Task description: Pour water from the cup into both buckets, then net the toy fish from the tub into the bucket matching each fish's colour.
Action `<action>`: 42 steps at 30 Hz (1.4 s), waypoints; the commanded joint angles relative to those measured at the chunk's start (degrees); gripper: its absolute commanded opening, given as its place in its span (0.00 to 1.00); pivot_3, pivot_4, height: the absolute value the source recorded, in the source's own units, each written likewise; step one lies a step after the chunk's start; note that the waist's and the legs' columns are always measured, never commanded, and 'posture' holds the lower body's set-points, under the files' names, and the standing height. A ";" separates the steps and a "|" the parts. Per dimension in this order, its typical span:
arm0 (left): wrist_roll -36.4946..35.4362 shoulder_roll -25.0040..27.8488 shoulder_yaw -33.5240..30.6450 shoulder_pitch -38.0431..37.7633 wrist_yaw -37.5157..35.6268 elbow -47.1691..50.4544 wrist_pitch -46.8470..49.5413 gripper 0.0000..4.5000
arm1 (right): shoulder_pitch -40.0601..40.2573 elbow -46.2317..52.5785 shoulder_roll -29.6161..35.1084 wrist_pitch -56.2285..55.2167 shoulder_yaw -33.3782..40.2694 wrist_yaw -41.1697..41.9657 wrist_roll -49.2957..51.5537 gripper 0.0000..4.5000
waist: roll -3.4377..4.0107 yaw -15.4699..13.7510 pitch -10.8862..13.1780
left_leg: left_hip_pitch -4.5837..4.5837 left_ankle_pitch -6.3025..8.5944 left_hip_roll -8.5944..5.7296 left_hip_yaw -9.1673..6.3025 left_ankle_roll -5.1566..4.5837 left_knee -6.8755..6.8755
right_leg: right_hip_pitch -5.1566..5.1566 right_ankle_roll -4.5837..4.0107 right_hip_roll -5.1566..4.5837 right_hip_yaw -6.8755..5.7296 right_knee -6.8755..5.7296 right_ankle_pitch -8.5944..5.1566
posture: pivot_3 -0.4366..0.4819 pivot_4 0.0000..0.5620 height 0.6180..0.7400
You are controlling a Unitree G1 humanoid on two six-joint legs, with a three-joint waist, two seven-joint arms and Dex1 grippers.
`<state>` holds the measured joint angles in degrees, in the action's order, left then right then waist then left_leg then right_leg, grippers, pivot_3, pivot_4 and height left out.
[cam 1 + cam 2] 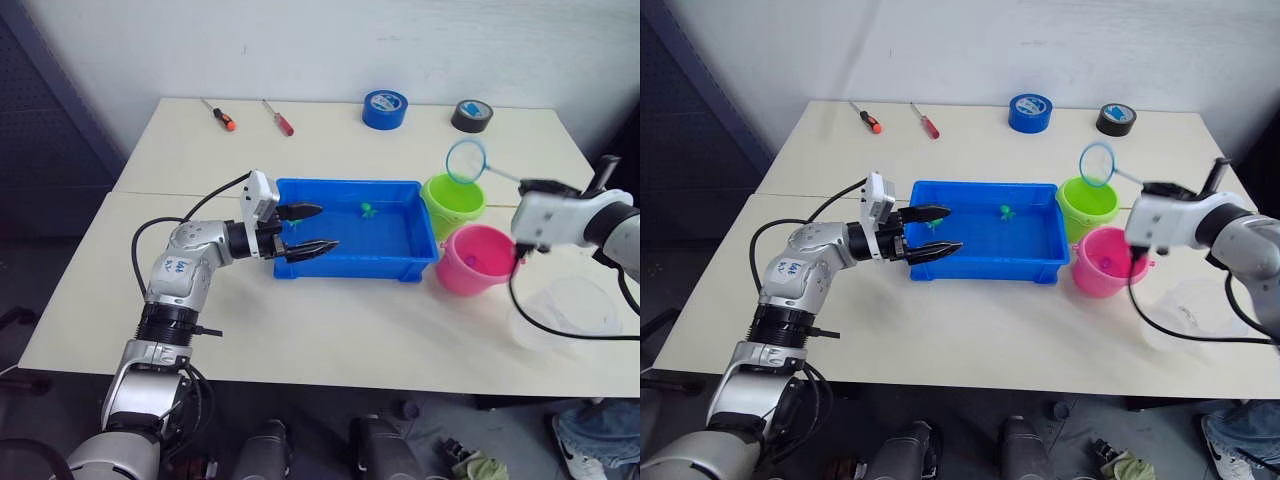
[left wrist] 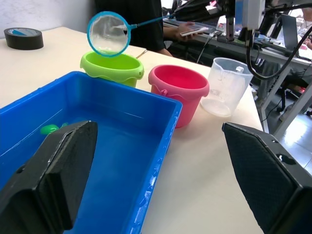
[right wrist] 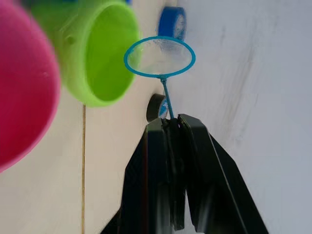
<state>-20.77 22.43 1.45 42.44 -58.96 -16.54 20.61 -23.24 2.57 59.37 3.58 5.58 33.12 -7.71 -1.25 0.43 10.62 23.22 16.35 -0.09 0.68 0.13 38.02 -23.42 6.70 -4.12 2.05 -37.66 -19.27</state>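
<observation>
The right gripper (image 3: 173, 127) pinches the thin handle of the small round blue-rimmed net (image 1: 466, 161), its two black fingers pressed together on it; in the head views the fingers themselves are hidden behind the white wrist housing. The hoop hangs over the far rim of the lime green plastic bucket (image 1: 453, 204), and whether anything lies in the mesh is hard to make out. The slightly larger pink plastic bucket (image 1: 475, 260) stands just beside the green one, with a small dark speck inside that is too small to name. The shallow bright blue rectangular tub (image 1: 357, 231) holds two tiny green toy fish (image 1: 369, 209), one near its far wall and one near its left end. The left gripper (image 1: 309, 230) hovers with fingers spread apart over the tub's left end, holding nothing. The wide clear plastic cup (image 1: 565, 312) stands near the table's front right edge
</observation>
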 commanded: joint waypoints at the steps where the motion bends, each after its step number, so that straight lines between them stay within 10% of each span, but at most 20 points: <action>1: -0.47 2.27 -1.50 -0.84 -0.44 1.89 -0.08 0.99 | -1.55 14.48 -6.31 27.04 7.18 5.35 23.20 0.00 | 0.02 -0.05 -0.01 | 0.00 0.00 0.04 -0.03 0.02 0.02 | -0.01 0.00 0.00 -0.01 -0.05 0.00 | 0.48 0.27 1.00; 12: -1.99 5.70 -4.07 -8.10 3.87 11.40 4.37 0.99 | -1.44 22.27 -18.80 63.90 5.92 -1.74 43.51 0.00 | 0.02 -0.47 -0.01 | 0.10 0.24 -0.16 -0.44 -0.36 -0.01 | 0.03 -0.01 -0.38 0.04 -0.03 0.00 | 0.48 0.27 1.00; 32: -3.53 7.20 -6.27 -10.83 9.24 17.03 6.80 0.99 | -12.36 -3.37 -28.37 45.35 -2.03 -6.34 29.88 0.00 | 0.02 -0.12 -0.01 | 0.08 0.24 -0.18 -0.21 -0.37 -0.02 | -0.09 -0.01 -0.30 -0.19 -0.09 0.00 | 0.48 0.27 1.00; 42: -3.56 5.80 -5.28 -10.04 9.31 15.22 6.24 0.99 | -4.90 7.63 -26.87 40.01 -2.10 -3.59 28.39 0.00 | 0.02 -0.23 -0.01 | 0.09 0.25 -0.19 -0.22 -0.38 -0.03 | -0.08 -0.01 -0.30 -0.21 -0.08 0.00 | 0.48 0.27 1.00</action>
<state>-23.41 28.57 -3.62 31.36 -49.48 -1.65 27.51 -29.35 5.32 31.44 44.96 2.62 29.24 20.77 -1.24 0.20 10.61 23.30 16.60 -0.28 0.46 -0.25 37.97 -23.50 6.69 -4.42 1.85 -37.75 -19.27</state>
